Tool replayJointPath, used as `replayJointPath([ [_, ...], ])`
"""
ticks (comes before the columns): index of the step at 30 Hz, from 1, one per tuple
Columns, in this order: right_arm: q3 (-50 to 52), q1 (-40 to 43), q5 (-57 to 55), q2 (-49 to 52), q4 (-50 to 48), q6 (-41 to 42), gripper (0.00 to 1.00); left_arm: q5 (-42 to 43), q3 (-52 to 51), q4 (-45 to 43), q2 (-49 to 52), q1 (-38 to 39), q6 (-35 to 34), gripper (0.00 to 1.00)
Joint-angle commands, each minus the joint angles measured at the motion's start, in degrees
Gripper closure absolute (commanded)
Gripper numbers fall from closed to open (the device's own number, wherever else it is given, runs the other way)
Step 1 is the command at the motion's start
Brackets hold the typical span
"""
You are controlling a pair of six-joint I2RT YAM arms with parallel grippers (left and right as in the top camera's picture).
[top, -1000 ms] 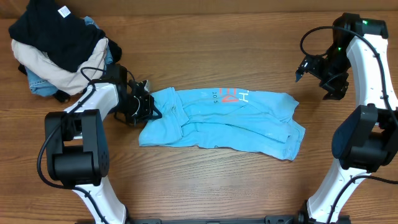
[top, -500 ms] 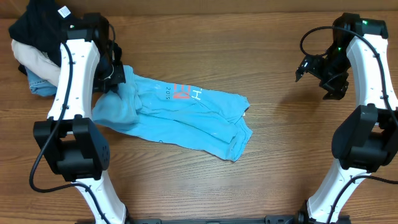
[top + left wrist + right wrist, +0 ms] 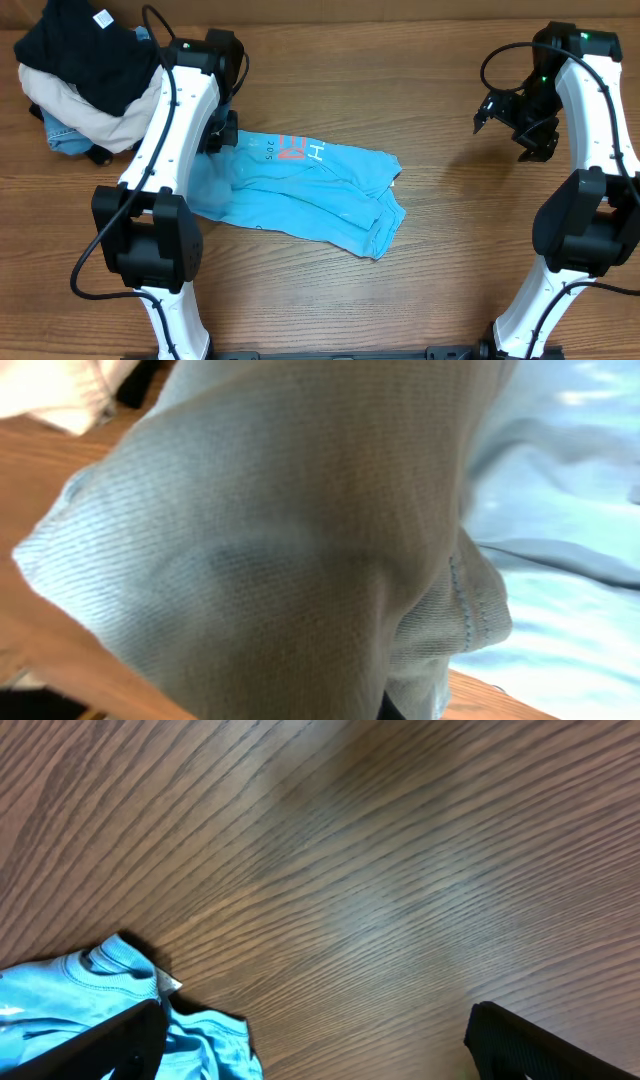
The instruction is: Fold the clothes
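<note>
The clothes, a sky-blue T-shirt (image 3: pixel 300 195) with white and red print, lie crumpled across the table's middle. Their left end is raised off the wood and hangs as a loose fold (image 3: pixel 205 185). My left gripper (image 3: pixel 221 136) is above that end and shut on the shirt. In the left wrist view the hanging blue fabric (image 3: pixel 300 530) fills the frame and hides the fingers. My right gripper (image 3: pixel 505 110) hovers far to the right over bare wood, open and empty. Its dark fingers (image 3: pixel 100 1040) stand wide apart, with the shirt's right edge (image 3: pixel 90 980) showing low on the left.
A pile of other garments sits at the back left: a black one with a white tag (image 3: pixel 80 50) on top, cream (image 3: pixel 95 115) and denim-blue (image 3: pixel 60 138) under it. Both arm bases stand at the front edge. Wooden tabletop (image 3: pixel 450 250) surrounds the shirt.
The left arm has lifted the shirt's left end and dragged the whole shirt leftward, then swung slightly right over it. The right arm has not moved.
</note>
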State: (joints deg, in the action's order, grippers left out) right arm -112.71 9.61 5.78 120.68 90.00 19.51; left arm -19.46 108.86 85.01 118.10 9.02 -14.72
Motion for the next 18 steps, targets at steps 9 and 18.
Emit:
replayJointPath([
  [9, 0.0, -0.33, 1.36, -1.42, -1.07, -0.04, 0.0, -7.1, -1.84, -0.37, 2.75, 1.18, -3.74, 0.96],
  [18, 0.0, -0.33, 1.42, -1.42, -1.27, -0.04, 0.0, -10.99, -1.84, -0.02, 7.21, 7.45, -4.79, 0.89],
])
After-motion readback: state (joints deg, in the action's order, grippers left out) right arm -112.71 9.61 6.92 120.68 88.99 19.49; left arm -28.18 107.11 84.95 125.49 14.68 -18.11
